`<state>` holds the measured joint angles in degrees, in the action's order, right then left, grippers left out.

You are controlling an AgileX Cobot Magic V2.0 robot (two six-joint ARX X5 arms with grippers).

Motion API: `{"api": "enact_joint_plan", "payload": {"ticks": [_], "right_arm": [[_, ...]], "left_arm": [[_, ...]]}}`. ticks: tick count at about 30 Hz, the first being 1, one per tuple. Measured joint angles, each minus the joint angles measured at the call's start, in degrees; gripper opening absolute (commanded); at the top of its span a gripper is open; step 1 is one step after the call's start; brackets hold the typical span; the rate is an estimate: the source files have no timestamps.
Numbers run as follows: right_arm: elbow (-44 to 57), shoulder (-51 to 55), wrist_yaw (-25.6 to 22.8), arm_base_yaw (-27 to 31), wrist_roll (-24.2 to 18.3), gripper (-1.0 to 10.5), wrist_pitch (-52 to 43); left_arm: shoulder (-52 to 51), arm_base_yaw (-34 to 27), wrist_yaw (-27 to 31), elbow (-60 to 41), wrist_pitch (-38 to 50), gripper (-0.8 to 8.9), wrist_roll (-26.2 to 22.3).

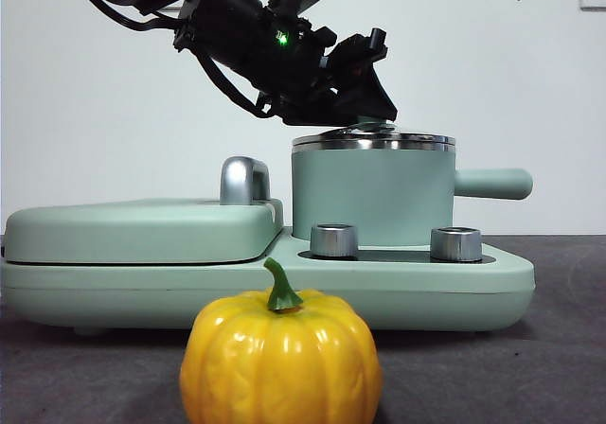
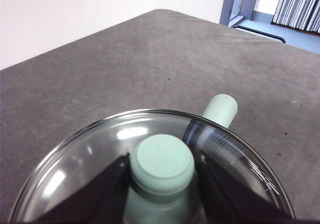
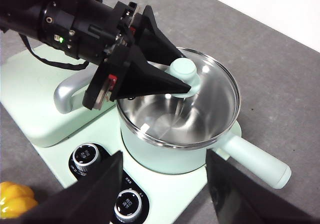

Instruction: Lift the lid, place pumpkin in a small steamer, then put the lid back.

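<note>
Two arms: left gripper [image 3: 186, 86] closes on the green knob [image 2: 162, 164] of the glass lid [image 3: 215, 91], jaws not yet pressed vs. both sides; lid sits on the small steamer [image 1: 374, 197], rim on rim. Right gripper [image 3: 165, 184] hangs above w/ jaws spread, holding nothing. Pumpkin [image 1: 281, 358] stands on the table [image 1: 530, 367] in front of the cooker base [image 1: 492, 287], apart from it.
</note>
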<state>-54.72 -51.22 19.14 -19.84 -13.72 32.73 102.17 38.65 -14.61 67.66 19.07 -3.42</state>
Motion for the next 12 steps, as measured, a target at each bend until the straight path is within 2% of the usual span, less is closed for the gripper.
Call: {"api": "enact_joint_plan", "payload": {"ticks": [4,12], "right_arm": [[0.0,0.0,0.0,0.0,0.0,2.6,0.0],[0.0,0.0,0.0,0.0,0.0,2.6,0.0]], "left_arm": [[0.0,0.0,0.2,0.0,0.1,0.24,-0.2],[0.0,0.0,0.3,0.1,0.1,0.16,-0.7]]}}
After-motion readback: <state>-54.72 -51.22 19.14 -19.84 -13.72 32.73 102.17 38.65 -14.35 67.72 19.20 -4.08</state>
